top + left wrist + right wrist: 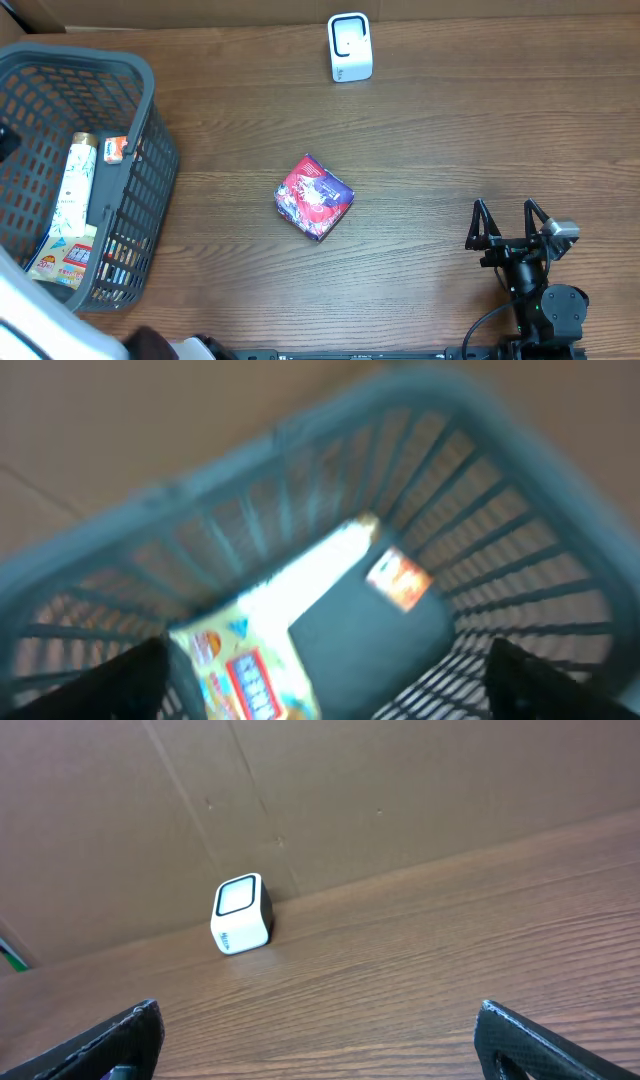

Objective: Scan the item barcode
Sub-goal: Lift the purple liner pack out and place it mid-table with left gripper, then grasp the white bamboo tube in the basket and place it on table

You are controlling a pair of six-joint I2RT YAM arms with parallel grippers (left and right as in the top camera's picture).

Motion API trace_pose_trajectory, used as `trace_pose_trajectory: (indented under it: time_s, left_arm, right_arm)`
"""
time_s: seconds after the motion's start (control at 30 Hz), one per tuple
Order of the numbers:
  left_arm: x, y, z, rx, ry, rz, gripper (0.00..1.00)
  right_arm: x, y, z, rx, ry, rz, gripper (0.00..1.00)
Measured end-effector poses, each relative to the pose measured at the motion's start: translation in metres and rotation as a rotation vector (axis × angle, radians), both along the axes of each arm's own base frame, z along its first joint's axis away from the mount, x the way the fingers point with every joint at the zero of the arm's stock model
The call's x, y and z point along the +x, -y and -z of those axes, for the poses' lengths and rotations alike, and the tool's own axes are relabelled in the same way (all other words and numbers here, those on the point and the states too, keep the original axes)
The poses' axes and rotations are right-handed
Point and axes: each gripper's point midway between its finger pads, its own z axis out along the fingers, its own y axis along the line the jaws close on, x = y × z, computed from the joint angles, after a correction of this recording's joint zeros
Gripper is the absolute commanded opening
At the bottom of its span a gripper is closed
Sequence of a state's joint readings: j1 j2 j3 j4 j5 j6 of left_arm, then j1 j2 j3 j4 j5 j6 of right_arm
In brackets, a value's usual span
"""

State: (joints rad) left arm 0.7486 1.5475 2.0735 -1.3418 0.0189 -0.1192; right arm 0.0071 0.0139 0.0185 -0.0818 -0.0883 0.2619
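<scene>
The right end effector [505,222] rests near the front right of the worktop [450,120], its two fingers spread wide with nothing between them. Its wrist camera looks straight ahead over bare wood to the scanner [242,913], a small white box standing against the cardboard wall [400,800].

The left end effector [330,690] hangs over the grey basket [150,130] at the far left. Its wrist view is badly blurred, but the dark fingertips [130,680] sit at opposite corners of the picture, so we take it as spread and empty.

We judge the item to scan to be the red and purple pouch [314,197], which lies flat near the middle of the worktop. It is ahead and to the left of the right end effector and well to the right of the basket. It looks nearly square and sits cornerwise to the worktop edges, so we see no clear long axis. The right arm seems nearer, with open wood in between.

The scanner stands beyond the pouch, slightly to its right, with nothing in the way.

In the basket lie a white tube [75,185], a small orange pack [115,150] and a yellow packet [65,260].
</scene>
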Motion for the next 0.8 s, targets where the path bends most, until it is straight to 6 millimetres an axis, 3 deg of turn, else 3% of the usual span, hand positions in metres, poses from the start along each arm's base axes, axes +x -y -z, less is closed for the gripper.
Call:
trace_pose_trajectory:
  time_s: [0.13,0.17,0.2,0.3,0.53,0.8]
  left_arm:
    - [0.030,-0.013,0.084,-0.125,-0.157,0.103,1.00]
    - [0.033,-0.014,0.097,-0.137,-0.179,0.126,1.00]
    - [0.038,-0.014,0.125,-0.168,-0.234,0.174,1.00]
    - [0.040,-0.014,0.171,-0.185,-0.326,0.263,1.00]
    - [0.039,-0.022,0.220,-0.089,-0.431,0.416,1.00]
    - [0.054,-0.054,0.229,0.130,-0.474,0.485,1.00]
  right_arm:
    - [0.000,0.000,0.000,0.000,0.000,0.000,1.00]
    - [0.000,0.000,0.000,0.000,0.000,0.000,1.00]
    - [0.000,0.000,0.000,0.000,0.000,0.000,1.00]
    - [0.000,0.000,0.000,0.000,0.000,-0.001,1.00]
    - [0.000,0.000,0.000,0.000,0.000,0.000,1.00]
    - [0.000,0.000,0.000,0.000,0.000,-0.001,1.00]
